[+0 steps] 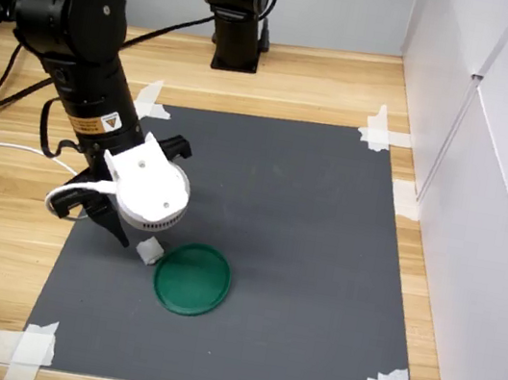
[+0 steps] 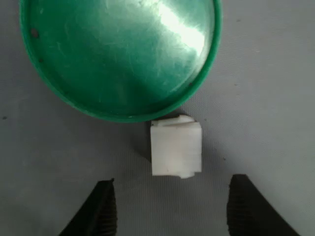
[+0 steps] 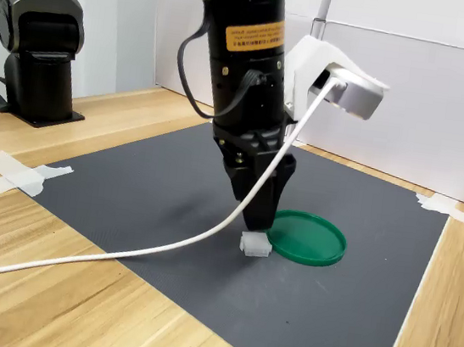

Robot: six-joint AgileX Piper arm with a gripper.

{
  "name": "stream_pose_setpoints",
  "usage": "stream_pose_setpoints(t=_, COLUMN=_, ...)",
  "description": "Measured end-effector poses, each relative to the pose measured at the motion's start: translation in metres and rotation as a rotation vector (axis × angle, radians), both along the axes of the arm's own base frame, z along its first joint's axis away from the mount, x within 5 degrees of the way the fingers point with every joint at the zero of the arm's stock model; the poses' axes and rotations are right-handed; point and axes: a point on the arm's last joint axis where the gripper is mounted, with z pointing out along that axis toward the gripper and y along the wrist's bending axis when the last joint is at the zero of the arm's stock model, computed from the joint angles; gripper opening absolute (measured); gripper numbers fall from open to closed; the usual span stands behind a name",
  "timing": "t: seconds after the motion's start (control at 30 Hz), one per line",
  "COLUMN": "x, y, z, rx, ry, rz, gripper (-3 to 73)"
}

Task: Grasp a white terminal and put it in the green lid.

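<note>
The white terminal (image 2: 176, 149), a tiny whitish block, lies on the grey mat (image 1: 308, 219) right against the rim of the green lid (image 2: 118, 54). In both exterior views the terminal (image 1: 150, 251) (image 3: 255, 245) sits just beside the lid (image 1: 192, 278) (image 3: 309, 238), on the first exterior view's left. My gripper (image 2: 170, 211) is open and points down at the terminal. Its two black fingertips (image 2: 101, 211) stand a little short of the block, one to each side. In the second exterior view the gripper (image 3: 258, 220) hangs just above the terminal. The lid holds nothing.
A black robot arm's base rises at the back edge of the wooden table. White wall panels (image 1: 488, 190) close off the first exterior view's right. Tape strips (image 1: 385, 134) hold the mat's corners. A white cable (image 3: 119, 253) trails from the wrist camera across the mat.
</note>
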Motion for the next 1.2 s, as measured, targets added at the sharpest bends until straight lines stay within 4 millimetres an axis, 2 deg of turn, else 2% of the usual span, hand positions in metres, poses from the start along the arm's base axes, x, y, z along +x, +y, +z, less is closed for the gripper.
stream_pose_setpoints(t=0.67, x=0.008, y=-0.003, z=-0.027, rx=-0.007, ry=0.034, rz=-0.011, gripper=55.7)
stream_pose_setpoints(t=0.83, x=0.01, y=-0.003, z=-0.029, rx=-0.007, ry=0.027, rz=-0.019, gripper=48.5)
stream_pose_setpoints(t=1.03, x=0.01, y=-0.003, z=-0.03, rx=0.01, ry=0.033, rz=-0.062, gripper=28.4)
stream_pose_setpoints(t=1.2, x=0.01, y=-0.002, z=-0.03, rx=0.022, ry=0.033, rz=-0.08, gripper=27.1)
